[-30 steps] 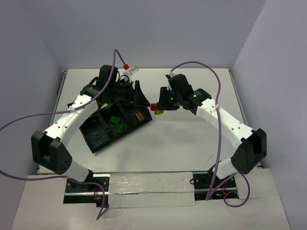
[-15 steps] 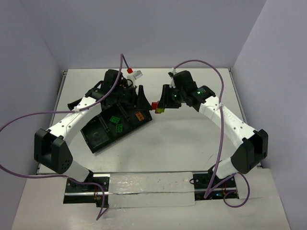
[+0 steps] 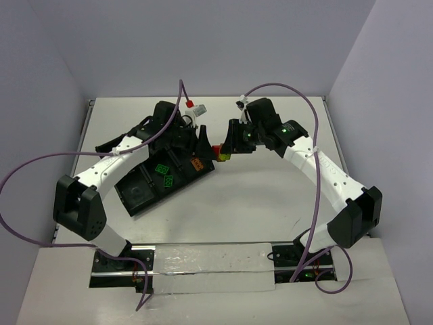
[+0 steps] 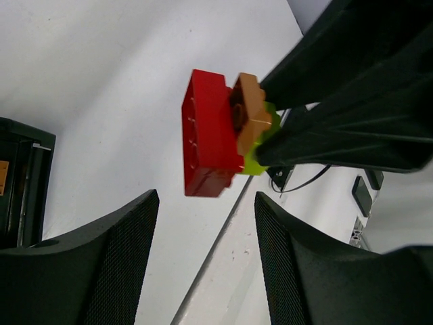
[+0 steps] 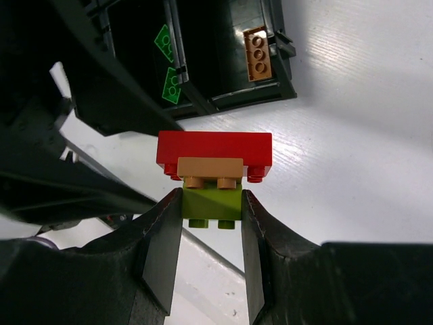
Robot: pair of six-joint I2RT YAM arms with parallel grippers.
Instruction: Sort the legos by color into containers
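right gripper [image 5: 211, 201]: clamped on lego stack [image 5: 214, 145], mid-frame
left gripper [image 4: 206, 203]: jaws parted, just short of the stack

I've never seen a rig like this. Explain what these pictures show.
These are two robot arms, the left arm and the right arm, bolted at a white table's near edge. One picture looks down from above; the other two come from a camera on each wrist. On the table lies a black tray of compartments, holding green legos and, in a separate compartment, an orange lego. The right arm's fingers pinch a small stack of red, orange and yellow-green bricks, gripped by the yellow-green one. The left arm's fingers stand open, facing that stack.
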